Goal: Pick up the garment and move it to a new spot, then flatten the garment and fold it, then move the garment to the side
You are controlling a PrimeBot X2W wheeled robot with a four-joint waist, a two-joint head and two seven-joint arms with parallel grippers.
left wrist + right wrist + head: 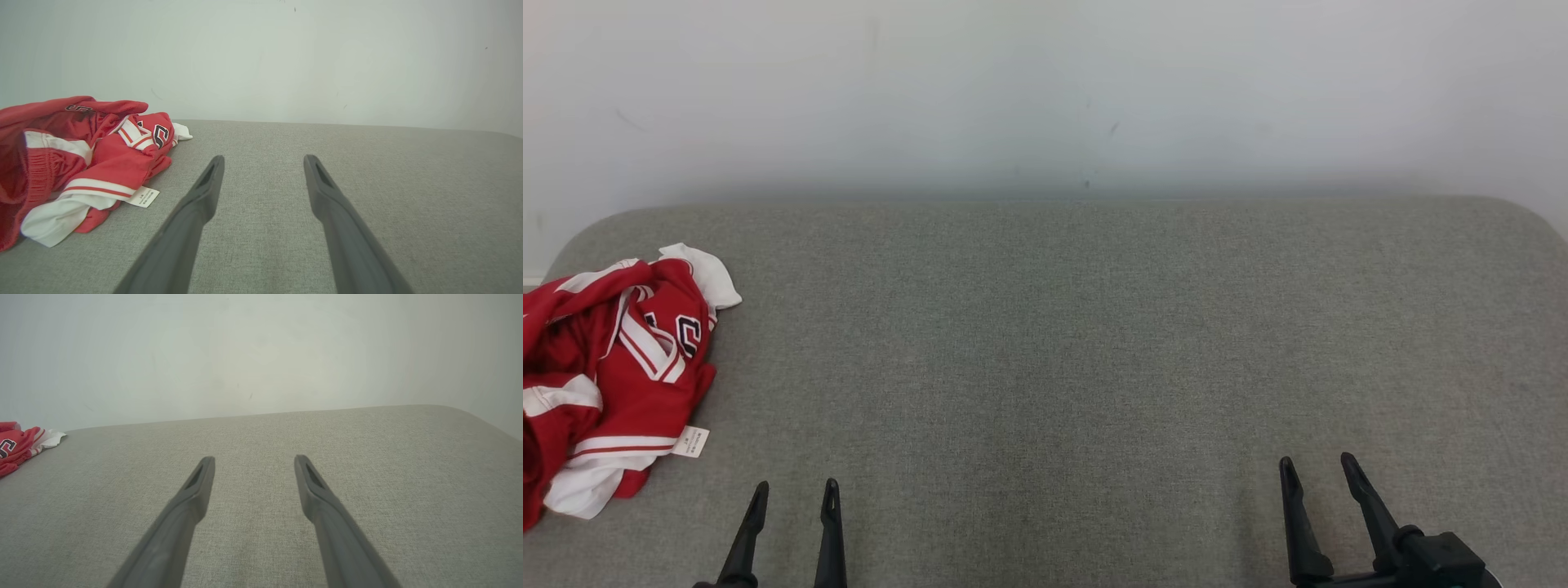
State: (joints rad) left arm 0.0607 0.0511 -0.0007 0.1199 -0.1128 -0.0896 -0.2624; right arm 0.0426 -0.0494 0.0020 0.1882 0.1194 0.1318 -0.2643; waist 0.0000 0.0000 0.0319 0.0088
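Grey padded surface (1094, 367) under a pale wall | garment (613, 367) crumpled at its left edge, near the left gripper (796, 486) | left gripper and right gripper (1316, 460) both spread, empty | risk – pinching one loose layer could drag the bundle off the edge | hidden – garment's left part cut off, its type unclear

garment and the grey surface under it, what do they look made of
Garment: looks like a thin, smooth knit, probably a synthetic sports fabric. It crumples in soft folds, and a ribbed red patch shows in the left wrist view. Grey surface: seems a matte woven upholstery cloth, with a fine heathered weave showing.
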